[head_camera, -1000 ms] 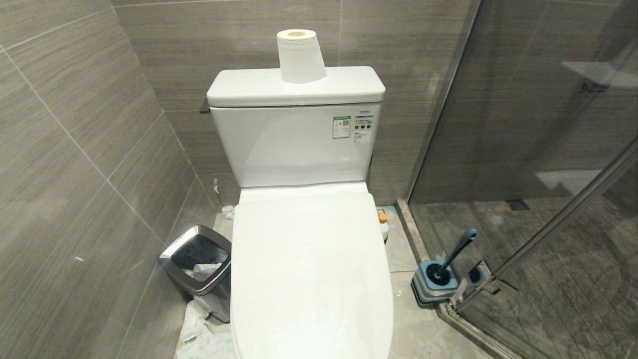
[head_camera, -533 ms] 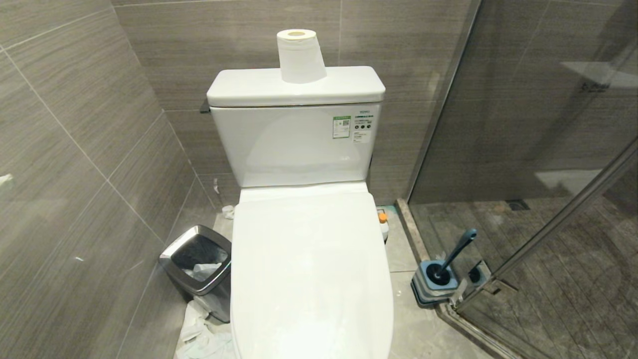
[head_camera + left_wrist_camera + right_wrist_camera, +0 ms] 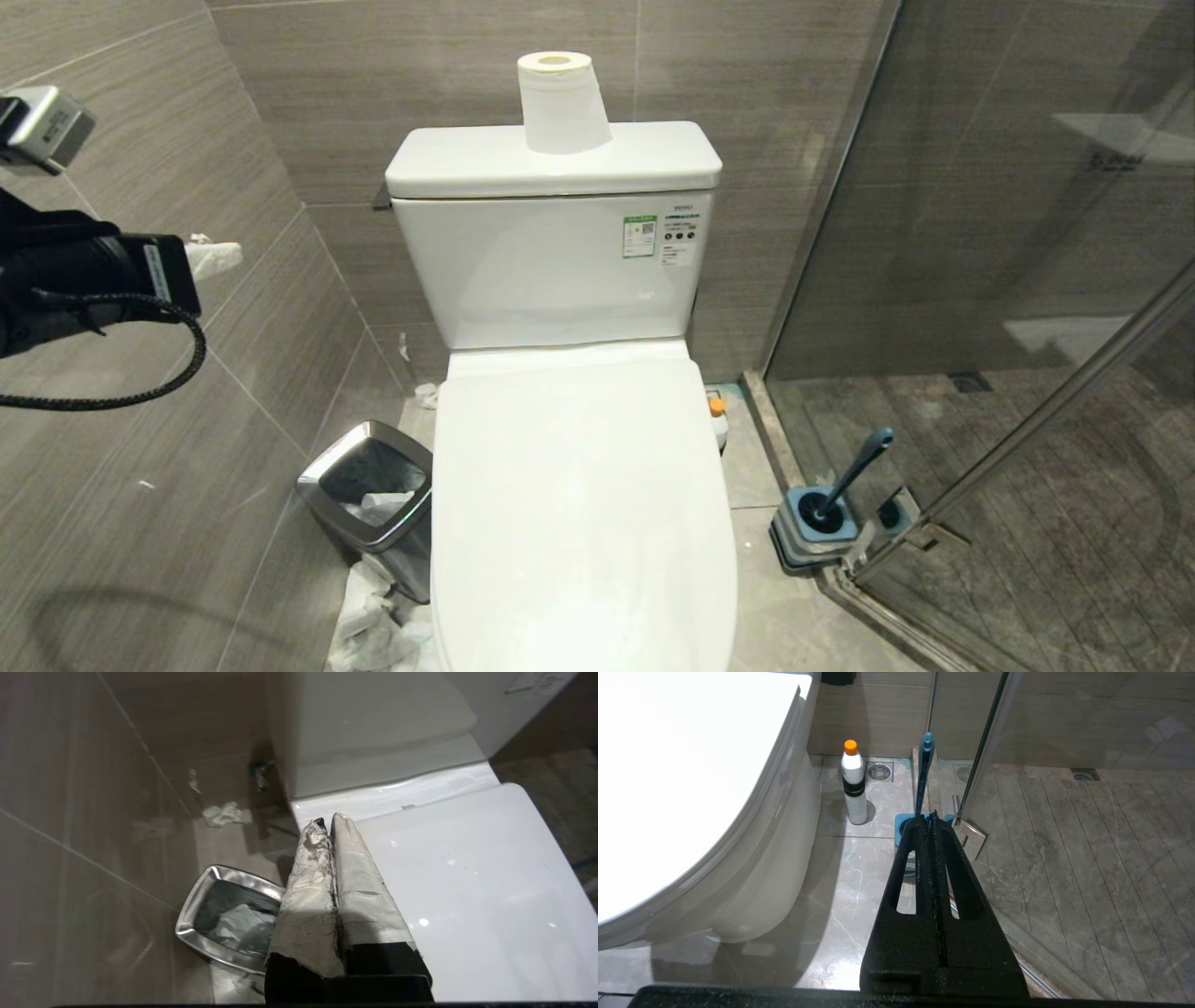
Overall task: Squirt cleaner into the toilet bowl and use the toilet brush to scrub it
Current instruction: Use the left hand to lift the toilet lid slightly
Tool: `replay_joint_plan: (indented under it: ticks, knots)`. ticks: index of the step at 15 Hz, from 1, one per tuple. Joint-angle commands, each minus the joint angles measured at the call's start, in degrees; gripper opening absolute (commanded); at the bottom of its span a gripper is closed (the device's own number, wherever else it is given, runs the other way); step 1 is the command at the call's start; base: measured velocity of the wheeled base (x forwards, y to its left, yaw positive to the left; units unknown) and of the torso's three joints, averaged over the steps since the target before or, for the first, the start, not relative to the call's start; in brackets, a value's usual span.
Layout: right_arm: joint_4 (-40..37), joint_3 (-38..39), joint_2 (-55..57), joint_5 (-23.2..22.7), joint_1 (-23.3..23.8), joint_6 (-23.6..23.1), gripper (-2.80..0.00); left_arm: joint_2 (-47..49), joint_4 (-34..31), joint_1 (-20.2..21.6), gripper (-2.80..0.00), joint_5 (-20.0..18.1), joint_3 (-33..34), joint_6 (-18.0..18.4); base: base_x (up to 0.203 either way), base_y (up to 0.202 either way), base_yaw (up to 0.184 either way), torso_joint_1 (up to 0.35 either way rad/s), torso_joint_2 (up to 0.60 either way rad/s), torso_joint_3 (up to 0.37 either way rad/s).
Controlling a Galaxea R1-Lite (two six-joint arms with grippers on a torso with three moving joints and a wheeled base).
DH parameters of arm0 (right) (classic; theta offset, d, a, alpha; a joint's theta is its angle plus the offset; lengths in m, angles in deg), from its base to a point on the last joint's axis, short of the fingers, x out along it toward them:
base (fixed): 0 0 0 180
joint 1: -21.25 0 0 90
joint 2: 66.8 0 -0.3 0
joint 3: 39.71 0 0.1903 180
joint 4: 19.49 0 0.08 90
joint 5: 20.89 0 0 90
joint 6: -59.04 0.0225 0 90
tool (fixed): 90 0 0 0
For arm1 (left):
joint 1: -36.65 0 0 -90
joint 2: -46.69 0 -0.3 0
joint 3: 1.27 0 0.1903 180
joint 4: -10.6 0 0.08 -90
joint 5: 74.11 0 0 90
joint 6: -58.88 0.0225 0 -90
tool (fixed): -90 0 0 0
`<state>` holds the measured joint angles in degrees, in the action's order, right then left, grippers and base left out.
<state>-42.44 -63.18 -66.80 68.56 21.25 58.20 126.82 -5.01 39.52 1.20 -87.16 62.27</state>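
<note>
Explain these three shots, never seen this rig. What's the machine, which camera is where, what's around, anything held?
It is a wheeled robot with two arms. The head camera looks down on a toilet with its lid closed; the left gripper is raised by the wall, fingers shut and empty. Each wrist camera looks along its own fingers. The right gripper, also shut and empty, faces the cleaner bottle and toilet brush standing on the floor. Also there: a steel bin and a paper roll on the tank.
</note>
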Motion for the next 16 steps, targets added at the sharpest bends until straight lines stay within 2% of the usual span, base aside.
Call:
replay_joint_plan:
  ticks: [1,3,4,6,7,10,12,13,14,16]
  knots:
    - [0.02,0.01,0.09,0.0,0.0,-0.04,-2.8,5.27,-0.12,2.02,-2.8,-6.85,-0.54,-1.34,0.0,0.0,0.0,0.0,0.0,0.0]
    - [0.02,0.01,0.09,-0.07,0.0,-0.04,-2.8,6.3,-0.6,3.15,-2.8,-15.69,-0.28,-3.58,0.0,0.0,0.0,0.0,0.0,0.0]
    - [0.02,0.01,0.09,-0.07,0.0,-0.04,-2.8,6.89,-0.62,4.22,-2.8,-21.96,-0.08,-5.73,0.0,0.0,0.0,0.0,0.0,0.0]
    - [0.02,0.01,0.09,-0.07,0.0,-0.04,-2.8,8.74,-0.51,6.36,-2.8,-32.36,0.12,-11.02,0.0,0.0,0.0,0.0,0.0,0.0]
    - [-0.04,0.01,0.09,-0.07,0.0,-0.04,-2.8,9.67,-0.43,6.8,-2.8,-35.75,0.13,-14.58,0.0,0.0,0.0,0.0,0.0,0.0]
    - [0.02,0.01,0.09,-0.07,0.0,-0.04,-2.8,11.48,0.27,6.56,-2.8,-39.72,0.07,-24.41,0.0,0.0,0.0,0.0,0.0,0.0]
    - [0.02,0.01,0.09,-0.07,0.0,-0.04,-2.8,12.86,0.42,6.49,-2.8,-46.95,0.28,-28.91,0.0,0.0,0.0,0.0,0.0,0.0]
    - [0.02,0.01,0.09,-0.07,0.0,-0.04,-2.8,14.1,0.59,6.52,-2.8,-50.2,0.64,-29.49,0.0,0.0,0.0,0.0,0.0,0.0]
    - [0.02,0.01,0.09,-0.07,0.0,-0.04,-2.8,15.21,1.54,6.54,-2.8,-51.86,1.34,-29.44,0.0,0.0,0.0,0.0,0.0,0.0]
    - [0.02,0.01,0.09,-0.07,0.0,-0.04,-2.8,17.62,6.68,6.54,-2.8,-52.56,4.78,-29.34,0.0,0.0,0.0,0.0,0.0,0.0]
